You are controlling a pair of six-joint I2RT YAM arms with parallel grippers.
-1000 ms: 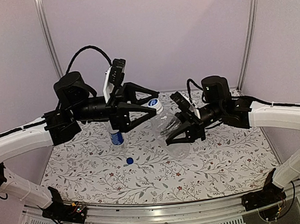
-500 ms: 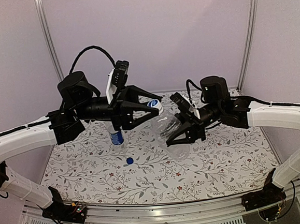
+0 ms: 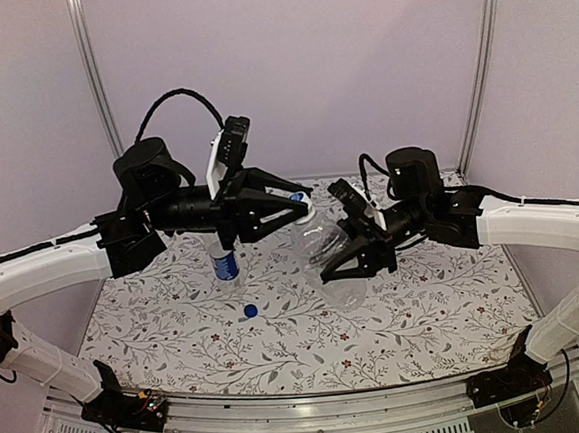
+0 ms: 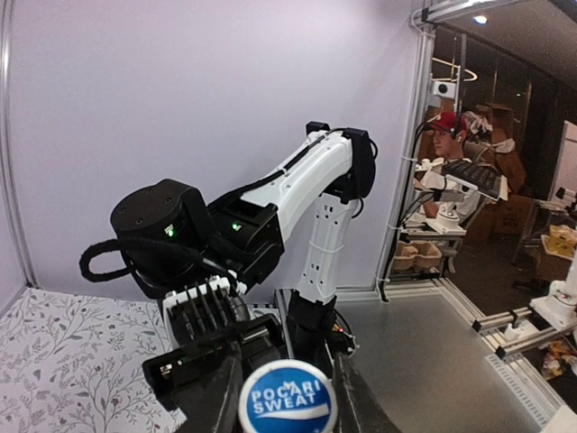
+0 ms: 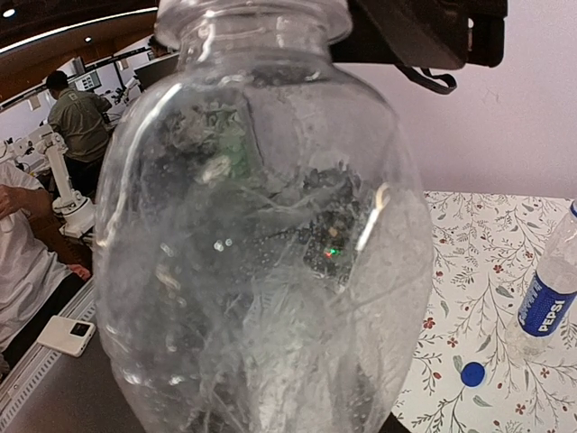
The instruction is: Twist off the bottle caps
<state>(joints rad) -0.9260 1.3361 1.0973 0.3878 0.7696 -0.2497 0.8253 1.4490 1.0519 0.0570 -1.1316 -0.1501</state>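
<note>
plain bottle (image 5: 261,234) cropped top and bottom, labelled bottle (image 5: 550,298) clipped at right; blue cap (image 4: 287,401) cropped below

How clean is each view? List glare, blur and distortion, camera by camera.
Top external: even, soft light, sharp throughout; left wrist: the Pocari Sweat cap is crisp at the bottom edge, with a bright lamp glaring at upper right; right wrist: the plain bottle fills the frame, its glints and crinkles warping what lies behind it.
</note>
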